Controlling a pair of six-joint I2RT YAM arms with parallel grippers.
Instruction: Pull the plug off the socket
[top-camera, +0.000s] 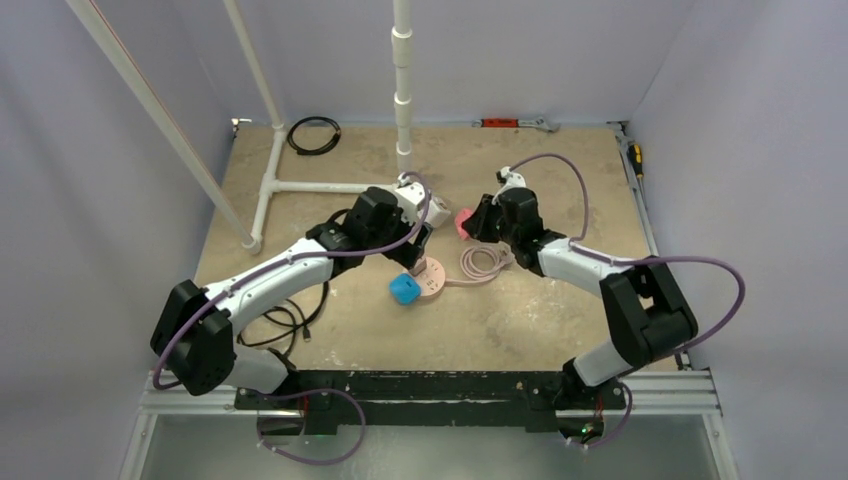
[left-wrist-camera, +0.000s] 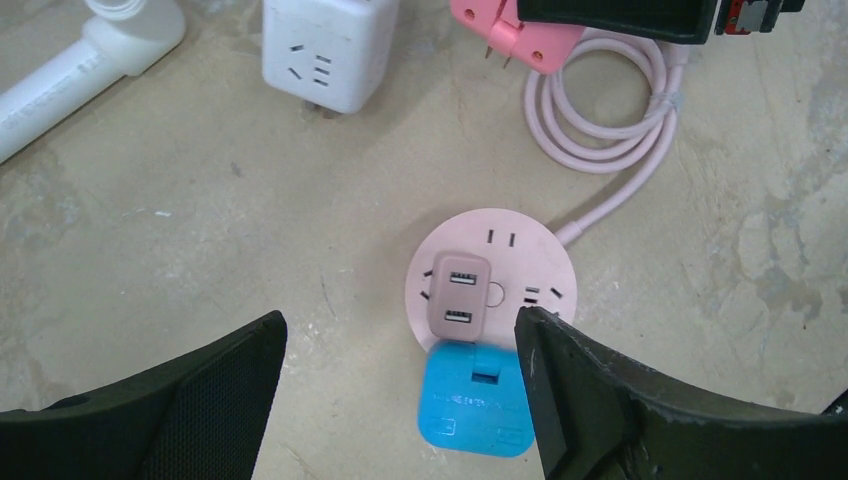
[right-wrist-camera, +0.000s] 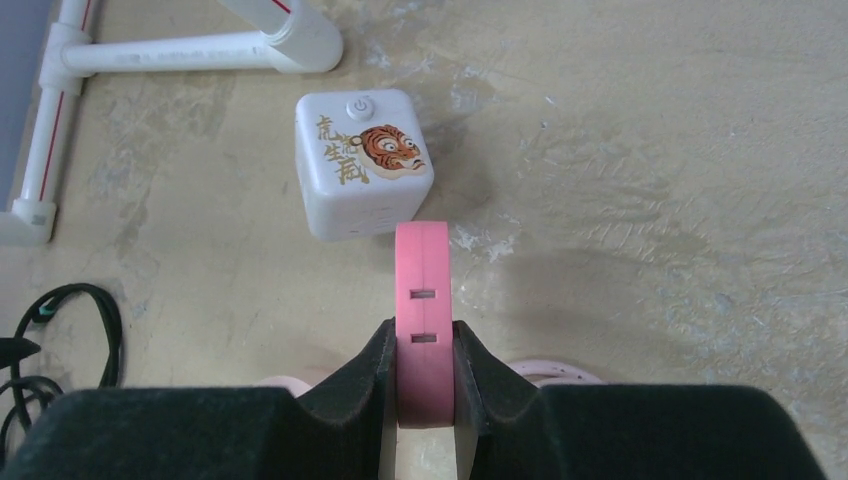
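The round pale-pink socket (top-camera: 433, 273) lies flat on the table, also in the left wrist view (left-wrist-camera: 515, 260), its coiled pink cord (left-wrist-camera: 610, 110) beside it. A pinkish-beige USB charger (left-wrist-camera: 460, 295) stands plugged into its face. A blue plug (left-wrist-camera: 473, 400) sits at the disc's near edge; I cannot tell whether it is plugged in. My left gripper (left-wrist-camera: 400, 320) is open and empty, hovering above the socket. My right gripper (right-wrist-camera: 423, 335) is shut on a flat pink plug (right-wrist-camera: 423, 280), held off the table to the right of the socket (top-camera: 464, 221), prongs showing.
A white cube power strip (right-wrist-camera: 360, 160) with a tiger print stands behind the socket. A white PVC pipe frame (top-camera: 300, 186) runs across the back left. A black cable coil (top-camera: 313, 135) lies at the far left, and more black cables (top-camera: 290, 320) lie near the left arm.
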